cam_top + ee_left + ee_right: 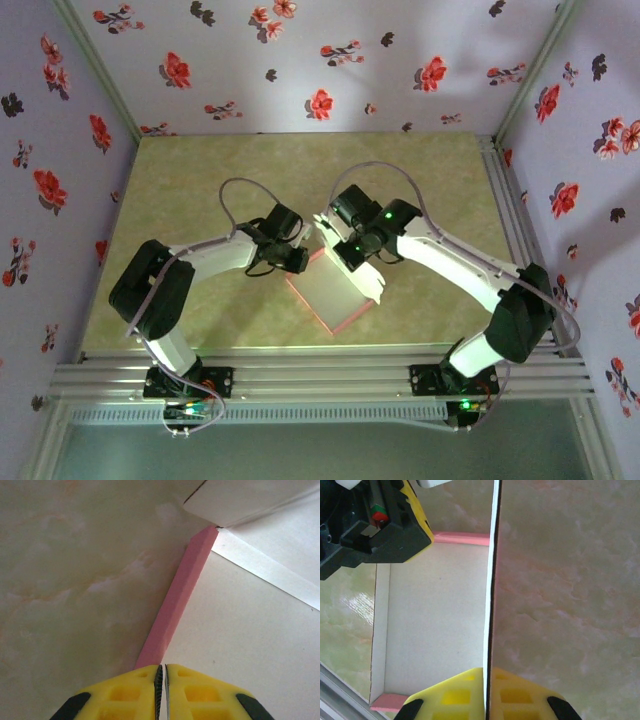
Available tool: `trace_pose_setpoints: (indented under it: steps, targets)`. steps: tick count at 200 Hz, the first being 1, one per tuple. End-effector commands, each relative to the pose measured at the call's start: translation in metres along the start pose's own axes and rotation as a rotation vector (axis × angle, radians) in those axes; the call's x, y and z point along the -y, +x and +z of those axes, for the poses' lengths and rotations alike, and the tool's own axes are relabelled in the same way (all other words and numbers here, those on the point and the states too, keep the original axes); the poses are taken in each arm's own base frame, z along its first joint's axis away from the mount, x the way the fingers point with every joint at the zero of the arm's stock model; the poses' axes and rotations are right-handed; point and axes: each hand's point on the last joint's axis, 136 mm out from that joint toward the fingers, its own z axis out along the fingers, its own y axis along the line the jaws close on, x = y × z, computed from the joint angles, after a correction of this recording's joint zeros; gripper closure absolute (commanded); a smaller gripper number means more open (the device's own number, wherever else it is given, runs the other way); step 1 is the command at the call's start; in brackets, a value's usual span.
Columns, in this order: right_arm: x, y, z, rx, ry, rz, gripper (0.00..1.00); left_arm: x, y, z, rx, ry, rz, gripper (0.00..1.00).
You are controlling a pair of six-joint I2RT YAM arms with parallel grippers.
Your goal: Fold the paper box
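At the bottom centre of the frame the left pincer (162,680) has its two yellow fingers (125,692) pressed almost together, empty, just above the near end of the box's (240,630) pink wall (175,600). That wall stands on edge and runs from the fingers diagonally up to the upper right. To its right lies the box's whitish-grey inner face, crossed by a paler white band (265,565). A white flap (240,500) tilts over the upper right corner. The marbled greenish tabletop (75,580) covers the left half.
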Motion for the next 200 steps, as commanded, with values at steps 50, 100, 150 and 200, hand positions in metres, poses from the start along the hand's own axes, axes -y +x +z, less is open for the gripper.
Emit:
trace_pose_setpoints:
  steps: [50,100,150,200]
  targets:
    - [-0.003,-0.025,-0.032,0.154,-0.057,0.01,1.0,-0.013,0.029,0.016,-0.091,-0.034,-0.027,0.86]
    - [0.005,-0.015,-0.017,0.091,-0.008,0.004,1.0,-0.002,0.003,-0.009,-0.005,0.03,-0.065,0.85]
    - [0.01,-0.014,-0.008,0.08,0.013,0.013,0.91,0.002,-0.016,-0.03,0.072,0.112,-0.145,0.75]
    - [0.013,-0.016,-0.004,0.068,0.019,0.018,0.8,0.004,-0.041,-0.061,0.197,0.229,-0.21,0.71]
